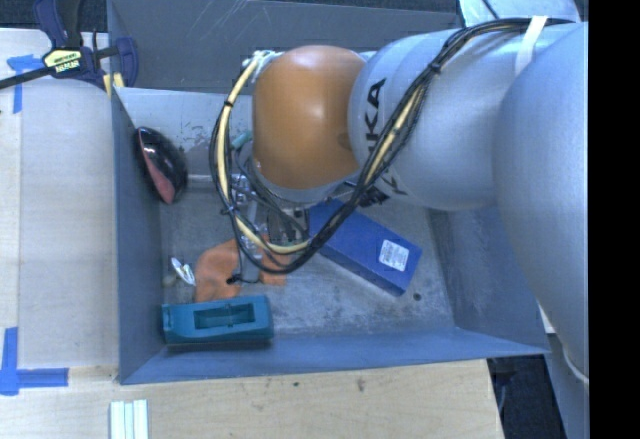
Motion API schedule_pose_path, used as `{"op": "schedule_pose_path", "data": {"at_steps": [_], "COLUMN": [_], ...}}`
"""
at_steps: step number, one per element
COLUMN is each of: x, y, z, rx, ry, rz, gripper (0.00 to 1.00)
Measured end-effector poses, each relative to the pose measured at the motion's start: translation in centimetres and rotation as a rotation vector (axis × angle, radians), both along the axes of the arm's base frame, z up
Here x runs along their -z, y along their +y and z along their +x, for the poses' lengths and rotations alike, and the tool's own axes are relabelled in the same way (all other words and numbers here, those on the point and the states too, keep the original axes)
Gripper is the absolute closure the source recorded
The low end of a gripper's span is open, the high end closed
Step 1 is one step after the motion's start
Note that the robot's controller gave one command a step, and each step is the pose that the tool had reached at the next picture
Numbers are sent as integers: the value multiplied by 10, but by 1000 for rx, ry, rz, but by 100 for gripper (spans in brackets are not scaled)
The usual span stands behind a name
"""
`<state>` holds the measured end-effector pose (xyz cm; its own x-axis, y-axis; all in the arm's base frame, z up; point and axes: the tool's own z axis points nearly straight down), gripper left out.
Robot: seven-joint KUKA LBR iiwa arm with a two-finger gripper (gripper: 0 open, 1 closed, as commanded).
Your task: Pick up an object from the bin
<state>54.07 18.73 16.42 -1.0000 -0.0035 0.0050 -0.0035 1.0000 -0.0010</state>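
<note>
**Gripper low over the orange thing, five things in the bin**

In the camera view you look down into the grey bin [330, 347], and the arm [450, 127] comes in from your right. Its orange cover [300, 117] sits over the middle of the bin, with a bundle of cables [224, 142] looping round the cover's left side.

Below the cover you find the gripper [260, 245], down close to the floor in the bin's front-left part. The cover and cables hide most of it, so you cannot tell whether it is released or clenched, or whether it grasps anything.

Count five loose things, one of each kind:

- One orange thing [213, 269], lumpy and irregular, lies on the floor right at the gripper's lower end, towards the front left. It is the thing nearest the gripper. You cannot tell whether the two touch.
- One flat blue box [360, 245] with one white label [394, 255] lies just to the right of the gripper, turned at an angle.
- One teal case [217, 320], rectangular, lies along the front wall, just below the orange thing.
- One small silvery piece [182, 272] lies just left of the orange thing.
- One dark rounded thing [160, 163], black with a reddish face, lies against the left wall, well apart from the gripper.
</note>
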Motion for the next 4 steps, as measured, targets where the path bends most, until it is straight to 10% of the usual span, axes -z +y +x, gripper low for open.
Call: {"op": "schedule_pose_path", "data": {"at_steps": [4], "x": [9], "y": [-11], "z": [-15], "rx": [17], "ry": [-17], "rz": [5], "gripper": [0]}}
